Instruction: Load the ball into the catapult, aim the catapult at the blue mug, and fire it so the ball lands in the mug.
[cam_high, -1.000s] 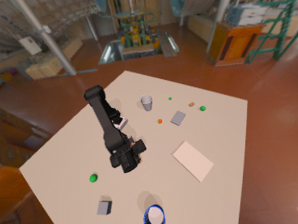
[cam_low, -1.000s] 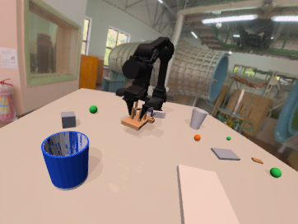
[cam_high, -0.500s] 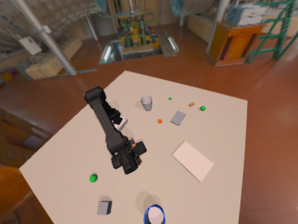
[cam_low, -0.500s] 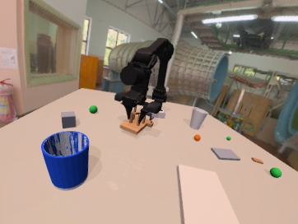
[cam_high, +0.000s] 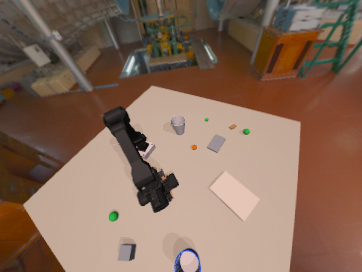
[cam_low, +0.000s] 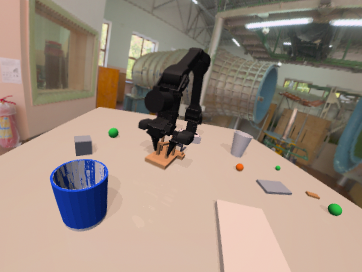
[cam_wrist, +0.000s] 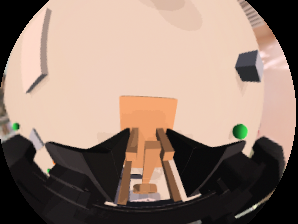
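The wooden catapult (cam_low: 161, 159) (cam_wrist: 148, 111) has its flat base toward the mug side and its uprights and arm between my fingers. My gripper (cam_low: 163, 150) (cam_wrist: 148, 131) is shut on the catapult's uprights, low at the table; in the top view the arm hides most of this. The blue mug (cam_low: 82, 200) stands upright at the front left in the exterior view and is cut off at the bottom in the top view. An orange ball (cam_high: 194, 147) (cam_low: 239, 167) lies on the table. I see no ball on the catapult, though its far end is partly hidden.
A green ball (cam_high: 113, 216) (cam_low: 113, 132) (cam_wrist: 240, 131) and a grey block (cam_high: 126, 252) (cam_low: 83, 145) (cam_wrist: 249, 66) are on one side. On the other are a grey cup (cam_high: 178, 125) (cam_low: 240, 144), a pale slab (cam_high: 234, 195) (cam_low: 247, 237), a grey plate (cam_high: 216, 143) (cam_low: 274, 187) and another green ball (cam_high: 246, 131) (cam_low: 335, 209).
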